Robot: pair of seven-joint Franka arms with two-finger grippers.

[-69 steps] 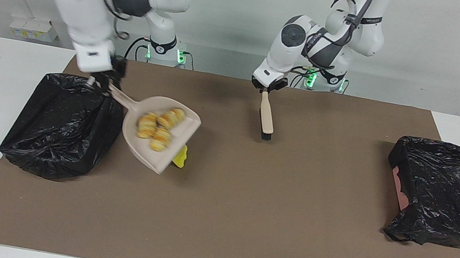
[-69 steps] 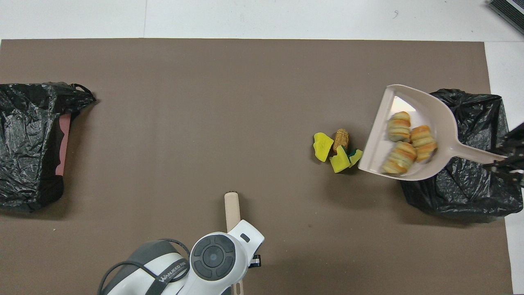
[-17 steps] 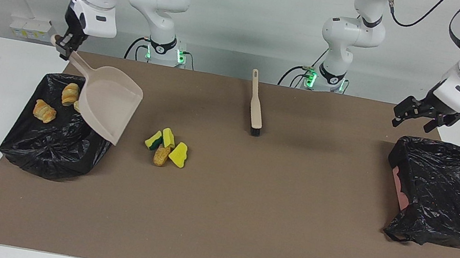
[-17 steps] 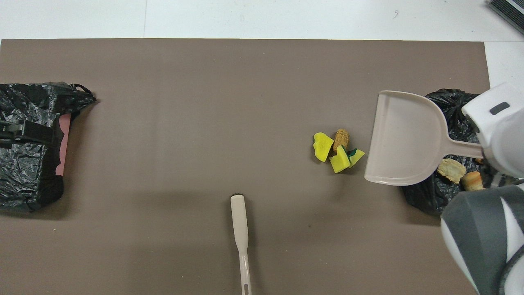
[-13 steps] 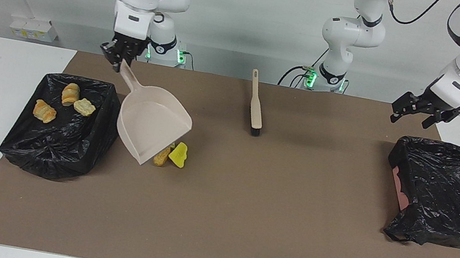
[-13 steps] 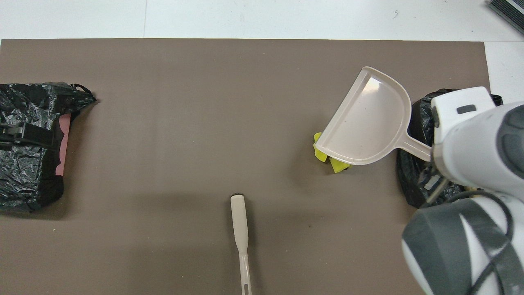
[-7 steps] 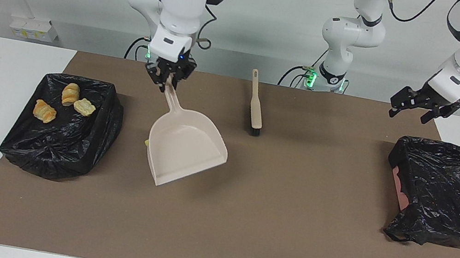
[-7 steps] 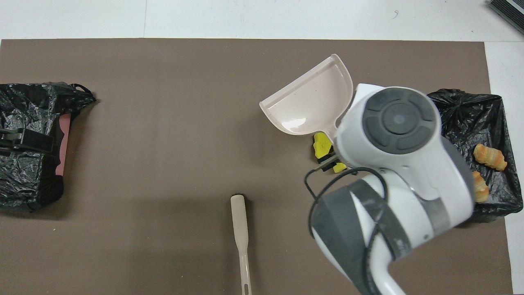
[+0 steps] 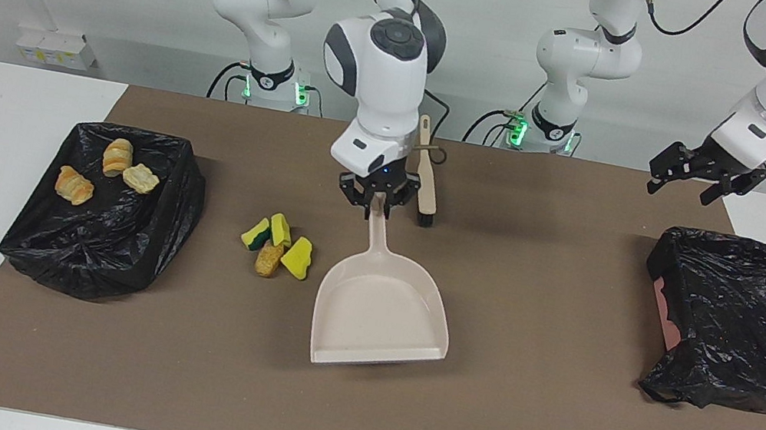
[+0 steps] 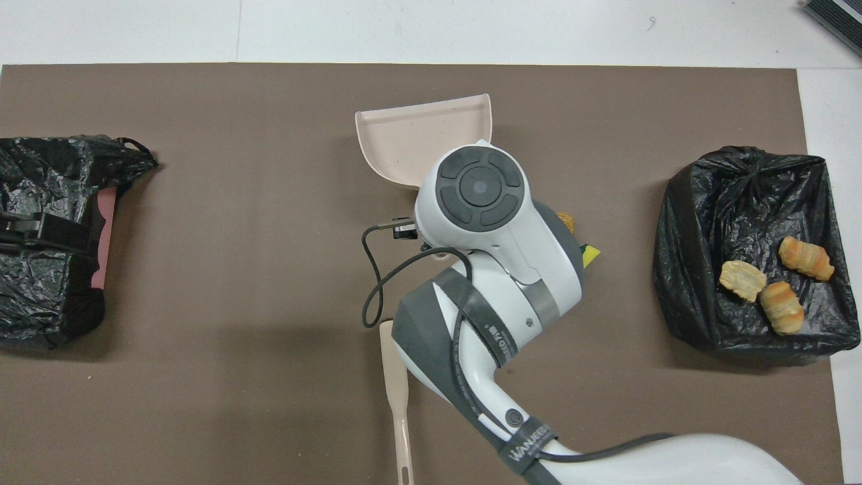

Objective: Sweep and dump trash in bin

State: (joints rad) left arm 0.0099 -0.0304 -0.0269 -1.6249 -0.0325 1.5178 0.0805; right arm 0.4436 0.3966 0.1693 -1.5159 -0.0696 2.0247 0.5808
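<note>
Dustpan held up by the last scraps

I have the right hand (image 9: 377, 202) clamped on the handle tip of the beige plastic dustpan (image 9: 380, 304), whose flat scoop hangs above the brown mat of the table (image 9: 474, 417) with its open lip pointing away from the robots. The trash still to clear, a cluster of yellow sponge wedges and one brown crusty nugget (image 9: 275, 244), lies on the mat just beside the scoop, toward the right arm's end of the table from my hand. Three golden-brown striped pastry pieces (image 9: 106, 170) already sit in the black bag-lined bin (image 9: 81, 250) past that cluster. The beige black-bristled brush (image 9: 427, 176) lies just beside my hand, toward the left arm's end.

The left hand (image 9: 694, 170) waits with its fingers spread and empty, over the second black bag-lined bin (image 9: 739, 321).

I judge the scraps to be light and soft; sponge will compress and may roll or skid if pushed fast, so they want a slow brush stroke into the scoop, not a pinch. The dustpan is stiff and light; the thin handle is the place to hold, though the scoop could swing on it. The lip faces away from the pile, so I expect to turn it first
</note>
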